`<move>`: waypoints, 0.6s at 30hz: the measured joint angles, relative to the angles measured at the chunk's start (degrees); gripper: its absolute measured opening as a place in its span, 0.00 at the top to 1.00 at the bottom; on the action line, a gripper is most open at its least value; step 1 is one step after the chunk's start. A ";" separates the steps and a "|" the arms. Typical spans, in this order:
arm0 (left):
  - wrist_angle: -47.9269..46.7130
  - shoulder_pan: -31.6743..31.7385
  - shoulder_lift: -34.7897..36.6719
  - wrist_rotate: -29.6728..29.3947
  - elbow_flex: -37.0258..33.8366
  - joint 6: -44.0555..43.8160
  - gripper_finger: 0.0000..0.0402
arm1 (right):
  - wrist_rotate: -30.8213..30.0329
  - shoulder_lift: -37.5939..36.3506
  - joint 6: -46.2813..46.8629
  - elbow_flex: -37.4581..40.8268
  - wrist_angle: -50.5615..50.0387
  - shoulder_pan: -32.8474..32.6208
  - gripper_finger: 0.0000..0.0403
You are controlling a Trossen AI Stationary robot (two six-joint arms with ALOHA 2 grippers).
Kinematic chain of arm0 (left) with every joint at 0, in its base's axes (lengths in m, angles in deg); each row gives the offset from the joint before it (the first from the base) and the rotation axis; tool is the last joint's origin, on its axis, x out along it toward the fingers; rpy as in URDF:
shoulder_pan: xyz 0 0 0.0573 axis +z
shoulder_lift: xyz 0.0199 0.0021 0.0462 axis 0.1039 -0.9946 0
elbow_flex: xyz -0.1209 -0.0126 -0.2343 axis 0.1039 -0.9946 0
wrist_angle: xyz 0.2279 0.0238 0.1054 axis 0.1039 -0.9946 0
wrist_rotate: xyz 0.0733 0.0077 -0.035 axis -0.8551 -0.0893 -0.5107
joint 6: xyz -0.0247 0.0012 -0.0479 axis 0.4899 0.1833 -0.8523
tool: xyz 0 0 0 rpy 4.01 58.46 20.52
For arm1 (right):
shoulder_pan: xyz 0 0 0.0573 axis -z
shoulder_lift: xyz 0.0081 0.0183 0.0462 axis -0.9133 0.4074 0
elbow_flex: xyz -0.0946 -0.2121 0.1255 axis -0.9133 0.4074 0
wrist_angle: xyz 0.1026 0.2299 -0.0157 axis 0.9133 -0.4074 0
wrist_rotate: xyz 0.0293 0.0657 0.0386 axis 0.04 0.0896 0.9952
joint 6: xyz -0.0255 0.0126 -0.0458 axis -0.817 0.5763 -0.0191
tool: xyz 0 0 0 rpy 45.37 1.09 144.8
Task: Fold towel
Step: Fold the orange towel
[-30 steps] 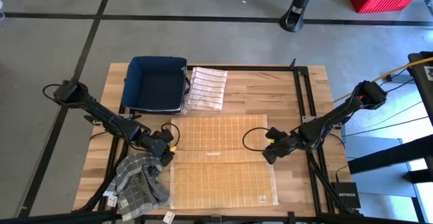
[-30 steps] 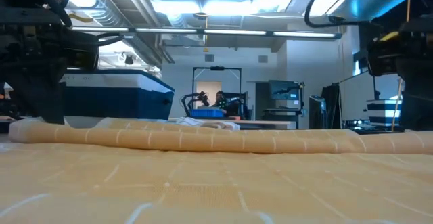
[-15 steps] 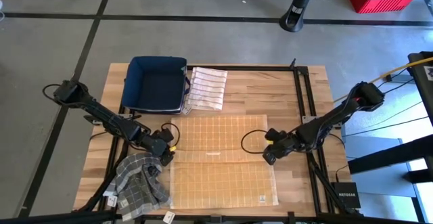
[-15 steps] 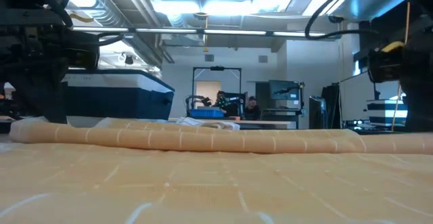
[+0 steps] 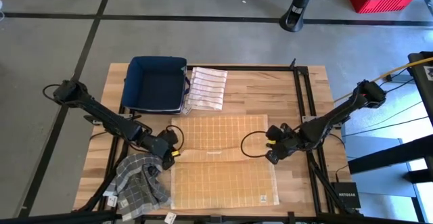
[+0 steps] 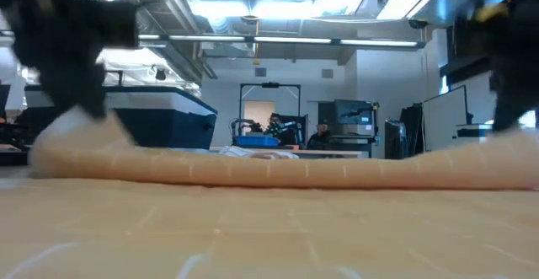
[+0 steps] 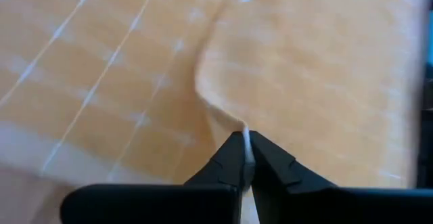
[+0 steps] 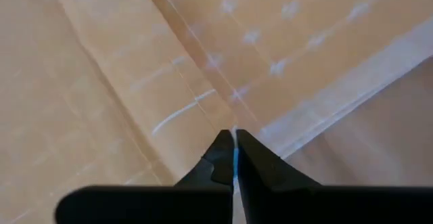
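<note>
Pinching the yellow towel on the wooden counter, my left end effector and right end effector grip opposite edges; workshop beyond.

Worktop: pale wooden butcher-block surface with a black metal frame along its right side. Lying directly on it: a yellow-orange grid-patterned towel, spread at centre; a dark blue rectangular bin at the far left; a white striped folded cloth just beside the bin; a crumpled grey checked cloth at the near left corner.
</note>
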 joint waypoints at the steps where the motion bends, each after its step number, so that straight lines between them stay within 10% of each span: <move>1: -0.60 -0.19 0.23 0.01 1.40 1.26 0.98 | -1.49 -0.78 -0.41 -1.80 -2.30 -0.66 0.99; 18: -20.82 -5.70 5.85 -13.22 20.64 9.88 0.99 | -21.61 -2.92 -0.58 -21.03 -24.90 -15.67 0.99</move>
